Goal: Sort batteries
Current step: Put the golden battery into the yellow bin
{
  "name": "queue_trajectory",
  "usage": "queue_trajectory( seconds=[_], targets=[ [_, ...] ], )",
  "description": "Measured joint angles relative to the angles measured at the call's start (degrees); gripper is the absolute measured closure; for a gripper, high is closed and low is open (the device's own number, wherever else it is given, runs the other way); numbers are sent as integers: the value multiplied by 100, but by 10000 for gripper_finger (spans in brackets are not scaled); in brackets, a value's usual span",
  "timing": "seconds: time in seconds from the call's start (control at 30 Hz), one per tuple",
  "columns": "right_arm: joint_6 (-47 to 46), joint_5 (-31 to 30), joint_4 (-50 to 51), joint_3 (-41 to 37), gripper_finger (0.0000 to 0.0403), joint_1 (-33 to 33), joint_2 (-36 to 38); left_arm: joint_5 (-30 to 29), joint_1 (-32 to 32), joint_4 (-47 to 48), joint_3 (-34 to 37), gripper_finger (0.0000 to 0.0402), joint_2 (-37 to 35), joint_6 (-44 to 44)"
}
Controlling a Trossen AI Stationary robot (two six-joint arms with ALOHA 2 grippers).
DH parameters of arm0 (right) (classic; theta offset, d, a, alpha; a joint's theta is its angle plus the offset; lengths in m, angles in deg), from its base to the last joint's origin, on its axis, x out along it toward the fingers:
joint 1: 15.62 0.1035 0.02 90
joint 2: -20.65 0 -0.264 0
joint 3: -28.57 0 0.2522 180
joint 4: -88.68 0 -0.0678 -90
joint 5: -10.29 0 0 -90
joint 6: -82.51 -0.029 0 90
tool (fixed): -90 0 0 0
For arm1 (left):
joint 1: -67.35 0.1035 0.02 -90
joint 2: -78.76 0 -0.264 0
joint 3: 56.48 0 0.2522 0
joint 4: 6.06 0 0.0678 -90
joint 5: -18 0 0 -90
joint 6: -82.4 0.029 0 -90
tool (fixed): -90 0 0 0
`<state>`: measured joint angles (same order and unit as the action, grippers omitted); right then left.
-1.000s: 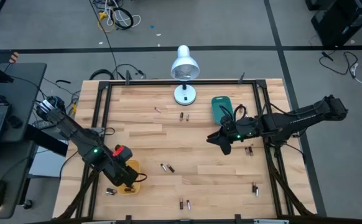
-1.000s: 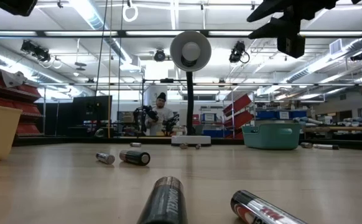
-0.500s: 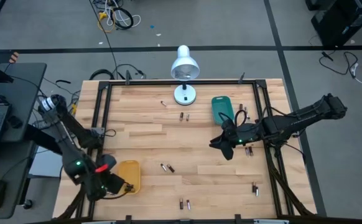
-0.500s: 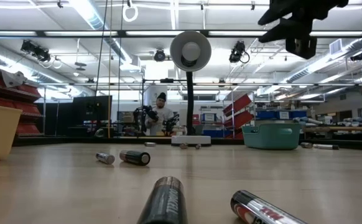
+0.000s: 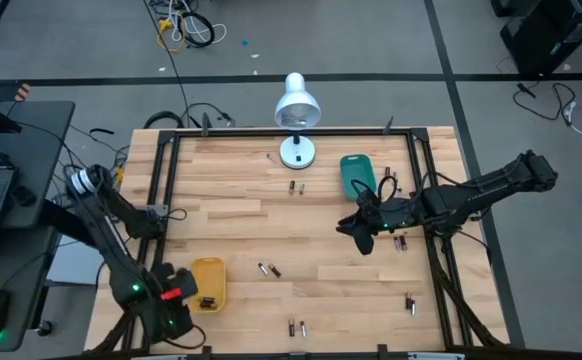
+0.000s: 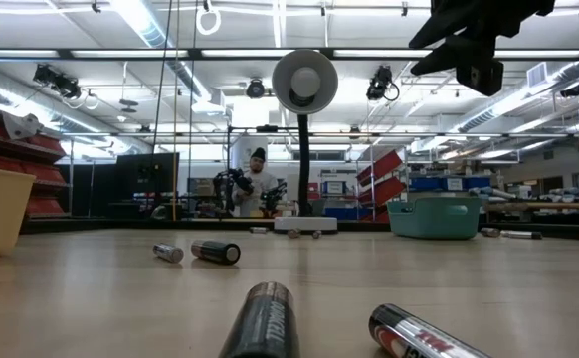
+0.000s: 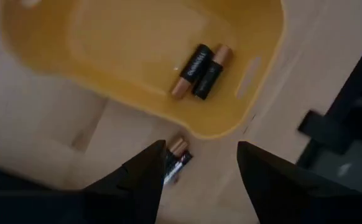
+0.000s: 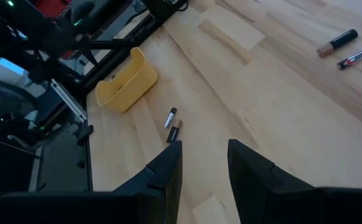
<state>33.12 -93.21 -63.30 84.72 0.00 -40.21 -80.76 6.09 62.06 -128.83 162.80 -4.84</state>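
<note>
My left gripper (image 5: 197, 301) hangs open at the near-left corner, beside the yellow tray (image 5: 209, 277). In the left wrist view the tray (image 7: 106, 56) holds two batteries (image 7: 199, 62). Two more batteries lie on the wood just outside its rim, between my open fingers and untouched. My right gripper (image 5: 356, 229) is open and raised above the table's right half (image 6: 466, 45), near the teal tray (image 5: 356, 172). Loose batteries lie in pairs at the middle (image 5: 269, 270), the near edge (image 5: 297, 327) and the far side (image 5: 297, 186).
A white desk lamp (image 5: 296, 110) stands at the far edge, with one small battery (image 5: 269, 157) close to its base. More batteries lie by the right rail (image 5: 399, 241) and at the near right (image 5: 410, 303). A person (image 6: 257, 184) works in the room behind.
My left gripper has drawn back from above the yellow tray toward the near-left corner. The small battery at the far side has rolled toward the far edge and the lamp's base. My right gripper has shifted slightly toward the right and the near edge.
</note>
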Motion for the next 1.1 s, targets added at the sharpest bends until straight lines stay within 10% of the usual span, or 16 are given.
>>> queue_trajectory(
  seconds=[1.1],
  targets=[
    [-203,-52,7,0,288,-70,0,272,-629,-827,818,199,683,1633]
  ],
)
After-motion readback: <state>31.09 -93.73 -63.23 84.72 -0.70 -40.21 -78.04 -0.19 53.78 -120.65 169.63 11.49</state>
